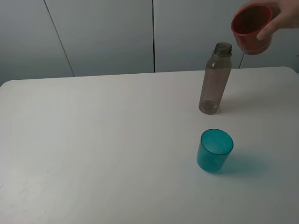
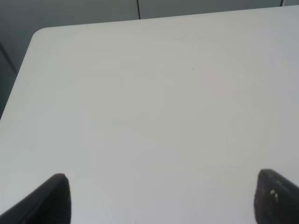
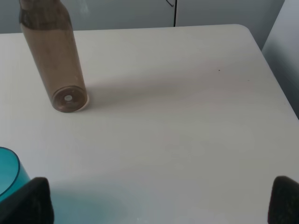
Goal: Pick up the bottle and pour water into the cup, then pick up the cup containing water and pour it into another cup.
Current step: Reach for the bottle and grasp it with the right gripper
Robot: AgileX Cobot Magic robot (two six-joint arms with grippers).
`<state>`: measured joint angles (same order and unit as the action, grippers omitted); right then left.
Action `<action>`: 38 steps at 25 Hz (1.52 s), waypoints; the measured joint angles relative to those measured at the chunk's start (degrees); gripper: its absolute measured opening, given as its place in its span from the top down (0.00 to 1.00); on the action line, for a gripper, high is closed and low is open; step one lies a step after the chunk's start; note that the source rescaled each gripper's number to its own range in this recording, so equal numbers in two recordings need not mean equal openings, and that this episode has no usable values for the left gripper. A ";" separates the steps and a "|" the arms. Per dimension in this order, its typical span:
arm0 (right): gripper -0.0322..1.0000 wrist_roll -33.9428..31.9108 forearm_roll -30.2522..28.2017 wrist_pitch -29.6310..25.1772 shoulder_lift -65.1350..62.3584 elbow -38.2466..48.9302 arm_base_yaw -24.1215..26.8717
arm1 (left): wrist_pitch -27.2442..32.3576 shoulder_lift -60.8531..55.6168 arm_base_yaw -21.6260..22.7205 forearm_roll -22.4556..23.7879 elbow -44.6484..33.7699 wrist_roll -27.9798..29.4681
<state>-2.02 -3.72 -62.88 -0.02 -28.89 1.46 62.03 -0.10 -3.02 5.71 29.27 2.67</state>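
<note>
**Bottle** (image 1: 215,79): upright on table (image 1: 93,140), uncapped, probably so it can be filled.
**Teal cup** (image 1: 214,150): upright, mouth up, in front of the bottle and apart from it, apparently set there to receive.
**Red cup** (image 1: 252,29): off the table, in a person's hand (image 1: 282,16) above and behind the bottle, likely about to be poured into it.
**Right pincer** (image 3: 159,198): spread wide and empty. The teal cup is just beside one fingertip, the bottle farther ahead on that side.
**Left pincer** (image 2: 163,198): spread wide and empty. None of the three items shows in its view.
</note>
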 joint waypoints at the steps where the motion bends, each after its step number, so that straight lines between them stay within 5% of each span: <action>1: 0.01 0.00 0.00 0.00 0.00 0.00 0.00 | 0.00 0.00 0.00 0.00 0.00 0.00; 38: 0.01 0.00 0.00 0.00 0.00 0.00 0.00 | 0.00 0.00 0.00 0.00 0.00 -0.21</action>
<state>-2.02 -3.72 -62.88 -0.02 -28.89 1.46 62.03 -0.10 -3.02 5.71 29.27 2.46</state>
